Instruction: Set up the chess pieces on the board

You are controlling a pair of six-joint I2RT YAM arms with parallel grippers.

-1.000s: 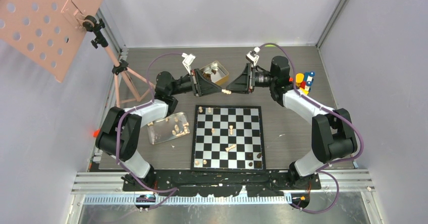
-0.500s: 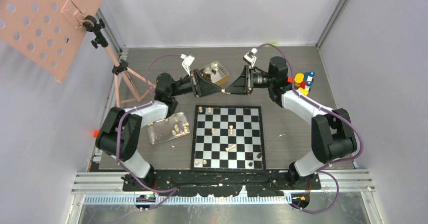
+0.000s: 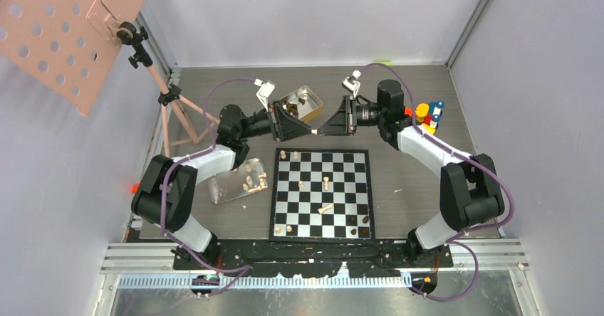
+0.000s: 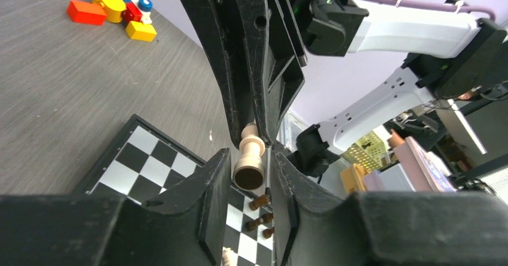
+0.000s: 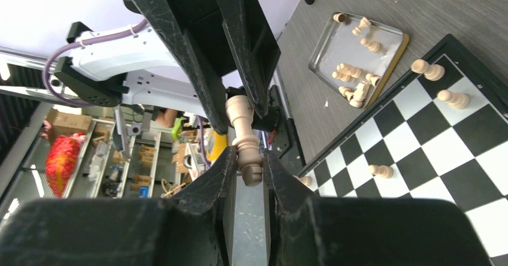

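Both arms reach toward the far edge of the bench and meet tip to tip, just beyond the far edge of the board (image 3: 342,188). The left gripper (image 3: 310,127) comes in from the left side and the right gripper (image 3: 324,127) from the right. Between them, in the air, is one pale chess piece (image 4: 248,158), lying sideways.

The right gripper's fingers are pinched onto its head end. The left gripper's fingers (image 4: 206,185) are slightly parted and sit close either side of its round base. I can't tell whether they're pressing on it.

Room is tight up there. The gold tin (image 3: 311,90) sits just behind the two tips, with dark pieces inside. On the left side, the clear tray (image 3: 221,188) lies against the board's left edge with pale pieces (image 3: 249,182) in it. The tripod (image 3: 178,109) fills the far-left corner.

There's more room on the right, where bare grey bench runs from the board to the right edge. The toy blocks (image 3: 429,113) are tucked into the far-right corner.

On the board, two pale men (image 3: 289,155) stand at its far-left corner and one lies toppled (image 3: 325,208) mid-board. Dark men (image 3: 365,221) stand near its near-right corner.
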